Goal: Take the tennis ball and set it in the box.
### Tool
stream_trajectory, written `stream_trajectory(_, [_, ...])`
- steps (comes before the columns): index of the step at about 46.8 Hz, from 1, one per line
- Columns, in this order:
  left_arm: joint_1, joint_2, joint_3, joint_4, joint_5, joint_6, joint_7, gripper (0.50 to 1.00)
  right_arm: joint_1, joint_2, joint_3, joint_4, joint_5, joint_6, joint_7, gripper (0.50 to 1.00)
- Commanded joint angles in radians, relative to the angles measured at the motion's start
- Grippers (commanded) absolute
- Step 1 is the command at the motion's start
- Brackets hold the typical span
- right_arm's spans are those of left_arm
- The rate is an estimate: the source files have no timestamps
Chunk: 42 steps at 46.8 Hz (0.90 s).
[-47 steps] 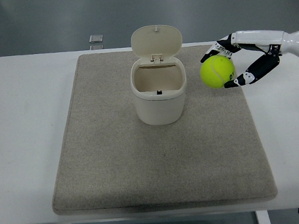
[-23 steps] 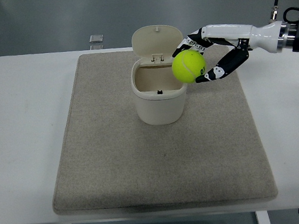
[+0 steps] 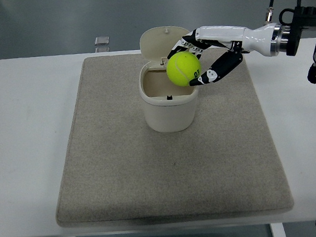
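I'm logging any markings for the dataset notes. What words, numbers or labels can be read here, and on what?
"01" or similar: dark marks on the tennis ball, low on its right side beside the right hand; too blurred to read for sure.
Box, mat, table: no print shows.

A single head view looked forward and down from high on the robot's side, with the near edge of the white table (image 3: 22,165) running along the bottom of the picture and a grey wall behind its far edge. It stood far enough back to take in the whole beige mat (image 3: 168,168) and both table sides. The right arm's hand (image 3: 199,55) entered from the right edge, and no second view shared the scene.
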Motion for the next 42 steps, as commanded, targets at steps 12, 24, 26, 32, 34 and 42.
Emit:
stream_trajectory(12, [0.000, 0.000, 0.000, 0.000, -0.001, -0.001, 0.000, 0.992, -0.005, 0.016, -0.002, 0.000, 0.000, -0.043, -0.025, 0.641])
stream_trajectory(24, [0.000, 0.000, 0.000, 0.000, 0.000, 0.001, 0.000, 0.992, -0.005, 0.016, -0.002, 0.001, 0.000, -0.054, -0.025, 0.750])
stream_trajectory(26, [0.000, 0.000, 0.000, 0.000, -0.001, 0.001, 0.000, 0.992, -0.006, 0.021, -0.003, 0.001, 0.000, -0.057, -0.025, 0.756])
stream_trajectory(32, [0.000, 0.000, 0.000, 0.000, 0.000, -0.001, 0.000, 0.992, -0.011, 0.027, -0.003, 0.001, 0.000, -0.058, -0.025, 0.787])
stream_trajectory(34, [0.000, 0.000, 0.000, 0.000, 0.000, 0.001, 0.000, 0.990, -0.011, 0.027, -0.006, 0.001, 0.000, -0.058, -0.025, 0.789])
stream_trajectory(42, [0.000, 0.000, 0.000, 0.000, -0.001, -0.001, 0.000, 0.990, -0.011, 0.026, -0.008, 0.001, -0.002, -0.058, -0.025, 0.813])
